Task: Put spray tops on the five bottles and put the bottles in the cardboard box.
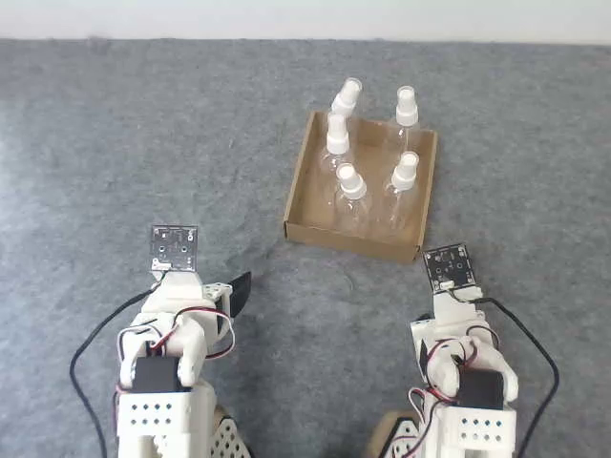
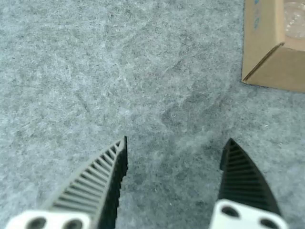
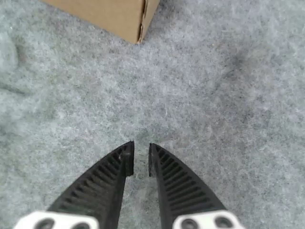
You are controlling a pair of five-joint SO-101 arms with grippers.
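The cardboard box (image 1: pixel 351 238) stands on the grey felt at the centre right, far side of both arms. Several clear bottles with white spray tops are inside it, such as one near the front (image 1: pixel 350 188) and one at the back right (image 1: pixel 407 107). The bottle at the back left (image 1: pixel 345 97) leans outward over the rim. My left gripper (image 2: pixel 177 143) is open over bare felt, with a corner of the box (image 2: pixel 271 52) off to one side. My right gripper (image 3: pixel 141 145) is shut with nothing in it, a short way from the box corner (image 3: pixel 109 14).
The left arm (image 1: pixel 177 324) and right arm (image 1: pixel 458 367) sit pulled back at the near edge, each with a small square circuit board on top. Grey felt covers the whole table, with open room to the left of the box and between the arms.
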